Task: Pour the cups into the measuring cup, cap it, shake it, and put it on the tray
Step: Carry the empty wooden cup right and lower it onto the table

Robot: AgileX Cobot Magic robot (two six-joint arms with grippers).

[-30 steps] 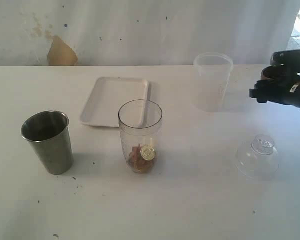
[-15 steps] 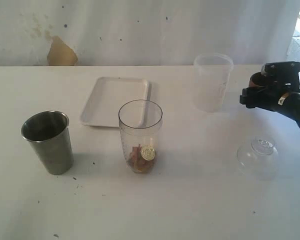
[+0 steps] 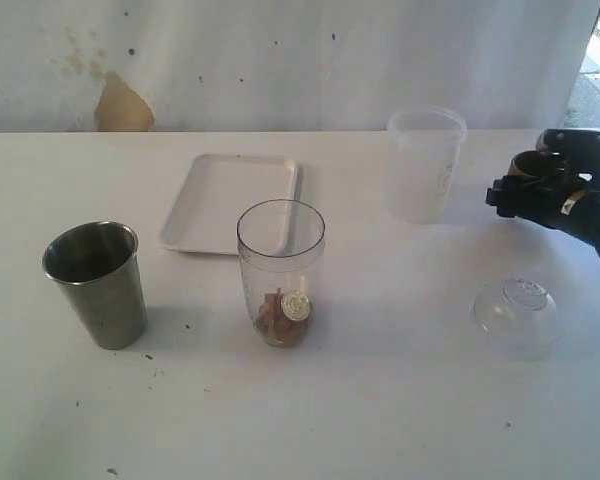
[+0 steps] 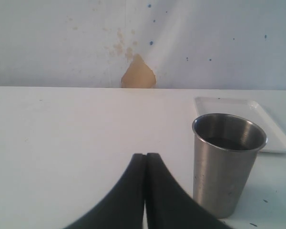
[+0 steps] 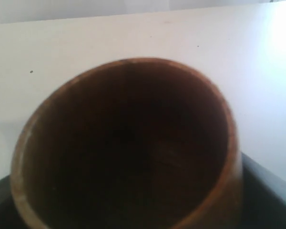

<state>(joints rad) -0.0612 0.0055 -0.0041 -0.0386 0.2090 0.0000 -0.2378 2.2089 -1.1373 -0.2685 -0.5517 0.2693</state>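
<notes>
The small brown wooden cup [image 5: 128,143] fills the right wrist view, its inside dark with nothing showing in it. My right gripper [image 3: 530,182] holds it, low over the table at the far right. The steel tumbler [image 3: 97,285] stands upright at the left. In the left wrist view my left gripper [image 4: 145,156] is shut on nothing, just beside that tumbler [image 4: 228,164]; the exterior view does not show this gripper. The clear measuring cup [image 3: 280,268] stands in the middle with coins and brown bits at its bottom. Behind it lies the white tray [image 3: 228,198].
A frosted translucent container [image 3: 425,165] stands at the back right, just left of my right gripper. A clear dome lid [image 3: 516,315] rests on the table in front of that gripper. The wall runs along the table's far edge.
My right gripper has carried the wooden cup down and a little leftward, ending lower over the table. The left gripper and the other objects have not moved.
</notes>
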